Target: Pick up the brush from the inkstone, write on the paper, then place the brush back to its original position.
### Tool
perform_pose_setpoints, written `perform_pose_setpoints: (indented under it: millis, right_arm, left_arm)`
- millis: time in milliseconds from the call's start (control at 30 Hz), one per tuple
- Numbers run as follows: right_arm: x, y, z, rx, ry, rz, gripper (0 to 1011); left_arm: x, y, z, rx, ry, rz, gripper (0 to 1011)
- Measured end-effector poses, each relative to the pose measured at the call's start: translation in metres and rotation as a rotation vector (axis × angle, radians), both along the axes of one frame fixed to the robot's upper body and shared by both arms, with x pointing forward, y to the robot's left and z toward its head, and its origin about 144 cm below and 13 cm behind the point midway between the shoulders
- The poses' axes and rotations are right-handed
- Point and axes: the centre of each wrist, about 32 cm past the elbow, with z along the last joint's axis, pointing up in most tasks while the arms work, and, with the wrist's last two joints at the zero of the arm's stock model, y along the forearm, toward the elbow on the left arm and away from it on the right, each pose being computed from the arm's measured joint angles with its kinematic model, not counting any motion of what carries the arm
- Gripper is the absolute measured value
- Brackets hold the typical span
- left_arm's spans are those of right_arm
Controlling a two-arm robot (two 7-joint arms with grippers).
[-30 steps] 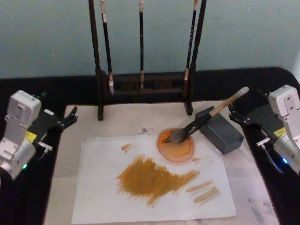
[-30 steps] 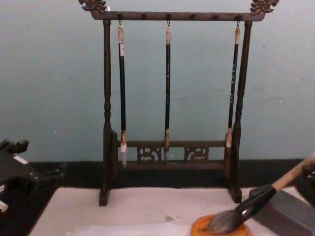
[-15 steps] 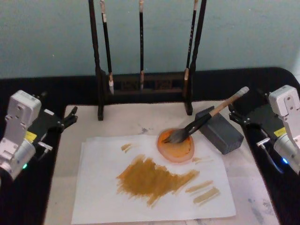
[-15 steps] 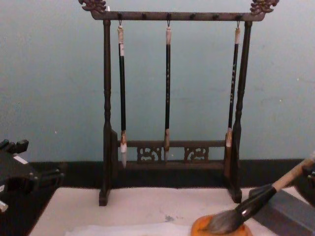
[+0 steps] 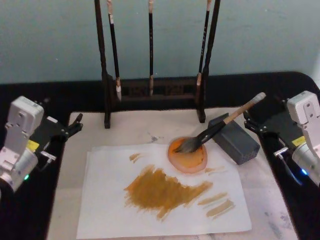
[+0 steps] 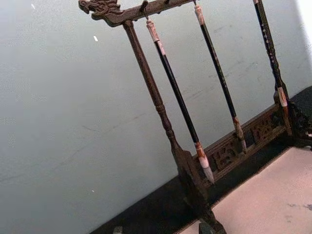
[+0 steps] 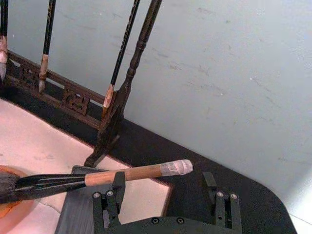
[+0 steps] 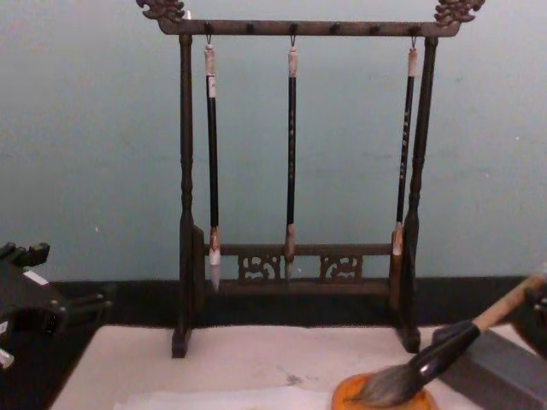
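The brush lies slanted, its bushy tuft in an orange dish and its black section resting on the grey inkstone block. Its tan handle points up toward the right. The white paper lies in front, with ochre strokes across its middle. My right gripper hovers open just right of the inkstone, below the handle's end. In the right wrist view the taped handle end shows just beyond the spread fingers, untouched. My left gripper stays open at the mat's far left.
A dark wooden rack with three thin hanging brushes stands at the back of the cream mat. The mat lies on a black tabletop before a pale blue-green wall. The paper's front edge is near the mat's front.
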Motion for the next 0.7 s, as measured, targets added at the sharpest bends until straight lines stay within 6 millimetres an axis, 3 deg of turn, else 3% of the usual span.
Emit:
perform_pose_setpoints:
  millis: [233,700]
  right_arm:
    - [-0.0026,-0.0002,0.0016,0.105,0.037,-0.018,1000]
    - [-0.0072,-0.0034,0.0068,0.658,0.234,-0.090,1000]
  left_arm:
    - [0.0000,0.0000,0.0000,0.000,0.000,0.000,1009]
    - [0.0000,0.0000,0.0000,0.000,0.000,0.000,1010]
